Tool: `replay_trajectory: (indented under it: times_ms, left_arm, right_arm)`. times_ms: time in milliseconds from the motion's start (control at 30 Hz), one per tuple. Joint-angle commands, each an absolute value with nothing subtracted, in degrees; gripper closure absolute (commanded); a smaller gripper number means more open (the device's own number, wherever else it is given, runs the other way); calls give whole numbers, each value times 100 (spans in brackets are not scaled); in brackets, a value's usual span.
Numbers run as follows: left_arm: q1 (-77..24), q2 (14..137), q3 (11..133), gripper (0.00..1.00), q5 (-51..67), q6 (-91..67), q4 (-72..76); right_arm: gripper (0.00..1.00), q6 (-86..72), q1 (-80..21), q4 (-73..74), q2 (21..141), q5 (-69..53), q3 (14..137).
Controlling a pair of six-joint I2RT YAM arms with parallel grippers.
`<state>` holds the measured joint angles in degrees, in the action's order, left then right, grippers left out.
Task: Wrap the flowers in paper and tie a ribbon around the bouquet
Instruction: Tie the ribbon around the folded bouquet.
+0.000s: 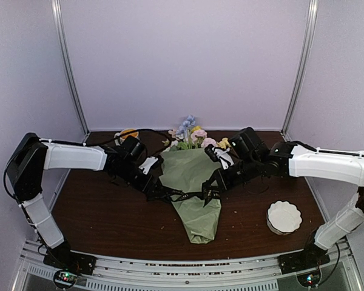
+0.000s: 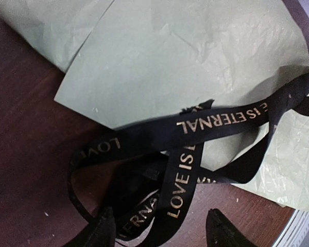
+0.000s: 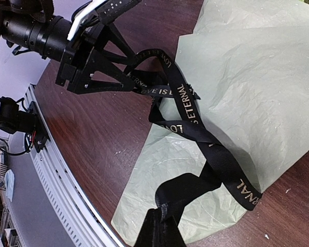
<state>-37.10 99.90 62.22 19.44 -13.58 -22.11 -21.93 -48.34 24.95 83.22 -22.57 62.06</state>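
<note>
The ribbon is lying looped across the bouquet on the worktop, its coils sitting between the left pincer's wide-parted tips, while the right pincer is clamping its other end.

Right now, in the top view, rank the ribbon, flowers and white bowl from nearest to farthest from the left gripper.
1. Ribbon, right beside the left gripper, to its right.
2. Flowers, farther back, centre.
3. White bowl, far off at front right.
</note>
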Motion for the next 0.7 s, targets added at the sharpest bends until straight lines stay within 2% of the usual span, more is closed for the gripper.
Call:
replay_trajectory:
  times_ms: [0,200,467,667]
  left_arm:
    - [-3772,9903,6368,40,1071,-1781,-2673]
    - [-3775,10301,6330,42,509,-2323,-2921]
    - [-3772,10618,6746,43,43,-2162,-3267]
    - [-3768,10423,6715,43,-152,-1965,-3414]
  right_arm:
    - [100,-2140,-4799,2402,8293,-2123,6131]
    - [100,-2169,-4801,2339,8229,-2103,6019]
    - [100,-2163,-4782,2392,8142,-1995,6023]
    - [100,-2140,-4714,2447,7960,-1935,5934]
